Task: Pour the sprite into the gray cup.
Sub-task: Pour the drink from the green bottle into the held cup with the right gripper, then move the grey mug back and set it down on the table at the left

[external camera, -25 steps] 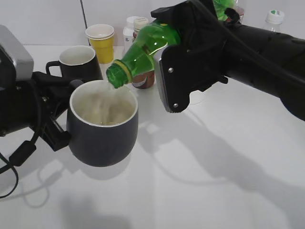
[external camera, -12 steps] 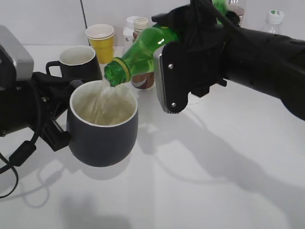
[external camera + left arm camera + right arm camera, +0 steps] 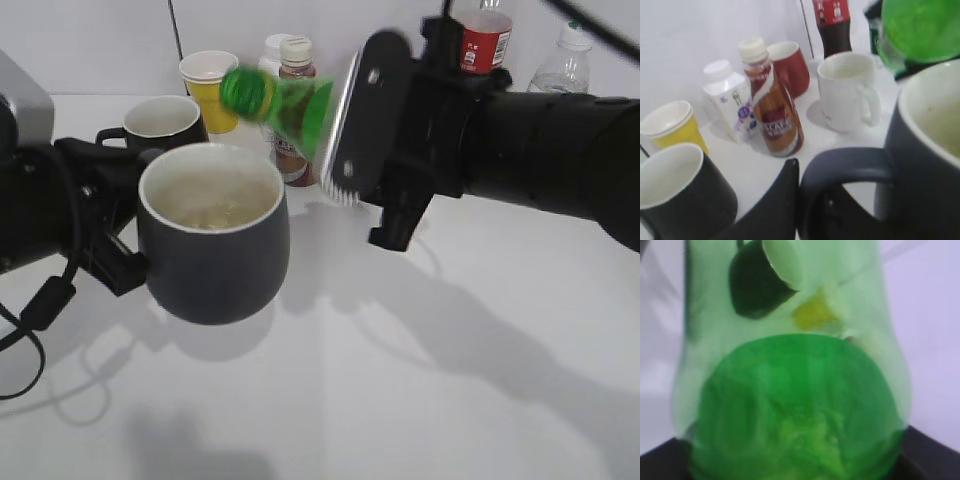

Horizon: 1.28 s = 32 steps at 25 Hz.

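Holding pale liquid, gray cup in left tool; right tool grips sprite.

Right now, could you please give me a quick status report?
Left gripper shut on squat dark gray ceramic mug. Right gripper shut on translucent green plastic bottle. Nothing obstructing.

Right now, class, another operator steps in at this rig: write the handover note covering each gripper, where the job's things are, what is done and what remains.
Left gripper: shut on the loop handle of the squat dark gray ceramic mug, holding it up off the white table.
Right gripper: shut on the translucent green plastic soda bottle, neck raised toward level, mouth beyond the mug's rim.
Done: pale fizzy liquid sits in the mug; no stream shows now.
Left: probably set the bottle upright and the mug down. How much soda remains in the bottle is unclear.
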### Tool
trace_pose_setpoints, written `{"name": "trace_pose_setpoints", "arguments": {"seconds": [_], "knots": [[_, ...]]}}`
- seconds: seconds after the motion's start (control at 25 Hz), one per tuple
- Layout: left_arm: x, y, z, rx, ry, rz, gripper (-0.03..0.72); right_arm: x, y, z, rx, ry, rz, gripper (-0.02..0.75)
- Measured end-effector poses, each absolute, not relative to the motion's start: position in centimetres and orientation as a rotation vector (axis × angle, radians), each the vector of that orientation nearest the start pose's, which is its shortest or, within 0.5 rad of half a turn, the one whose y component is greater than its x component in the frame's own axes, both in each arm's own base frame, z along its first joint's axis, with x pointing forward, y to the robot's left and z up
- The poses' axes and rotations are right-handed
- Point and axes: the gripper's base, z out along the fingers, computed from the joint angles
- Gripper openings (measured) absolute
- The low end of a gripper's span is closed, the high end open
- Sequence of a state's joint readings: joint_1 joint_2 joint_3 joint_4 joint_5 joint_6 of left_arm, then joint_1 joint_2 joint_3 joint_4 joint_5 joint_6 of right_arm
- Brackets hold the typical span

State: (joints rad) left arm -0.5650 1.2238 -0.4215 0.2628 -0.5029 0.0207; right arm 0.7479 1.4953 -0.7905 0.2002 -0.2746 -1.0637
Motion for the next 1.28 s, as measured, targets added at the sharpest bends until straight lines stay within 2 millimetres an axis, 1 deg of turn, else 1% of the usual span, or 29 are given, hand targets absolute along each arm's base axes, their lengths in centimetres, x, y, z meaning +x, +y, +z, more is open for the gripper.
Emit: {"name": "trace_pose_setpoints", "arguments": {"seconds": [0.04,0.12,0.2,0.28,0.36,0.48,0.56,0.64,0.72,0.88,1.04,1.12,1.28], "knots": [[19.0,-13.4,23.4,0.795,1.613,-0.34,0.05,23.7,21.4,24.9,-1.297,1.425,-0.062,0.431],[19.0,-13.4,23.6,0.782,1.604,-0.345,0.05,23.6,21.3,25.2,-1.107,1.569,0.11,0.431],[19.4,-13.3,23.4,0.743,1.613,-0.35,0.05,23.5,21.2,25.9,-0.95,1.633,0.243,0.431],[20.1,-12.9,23.1,0.683,1.631,-0.346,0.05,23.3,21.1,26.6,-0.814,1.643,0.356,0.431],[21.1,-12.3,22.5,0.612,1.652,-0.336,0.05,23.1,20.6,27.0,-0.713,1.615,0.42,0.431],[22.7,-11.4,21.1,0.516,1.673,-0.303,0.05,23.2,18.8,25.9,-0.587,1.644,0.463,0.431],[23.7,-10.8,20.2,0.471,1.676,-0.257,0.05,23.2,17.2,24.3,-0.515,1.692,0.46,0.431],[24.5,-10.3,18.9,0.425,1.695,-0.206,0.05,23.1,16.0,23.2,-0.478,1.712,0.446,0.431],[25.2,-10.0,17.8,0.374,1.711,-0.174,0.05,22.7,15.5,22.5,-0.473,1.714,0.441,0.431],[26.1,-9.5,15.5,0.277,1.737,-0.123,0.05,22.4,15.4,22.2,-0.474,1.7,0.442,0.431],[26.4,-9.3,13.4,0.263,1.795,-0.092,0.05,22.4,15.3,22.2,-0.47,1.695,0.442,0.431],[26.4,-9.3,12.6,0.273,1.82,-0.085,0.05,22.4,15.3,22.2,-0.47,1.694,0.442,0.431],[26.5,-9.3,12.4,0.275,1.809,-0.084,0.06,22.4,15.3,22.2,-0.468,1.693,0.443,0.431]]}}
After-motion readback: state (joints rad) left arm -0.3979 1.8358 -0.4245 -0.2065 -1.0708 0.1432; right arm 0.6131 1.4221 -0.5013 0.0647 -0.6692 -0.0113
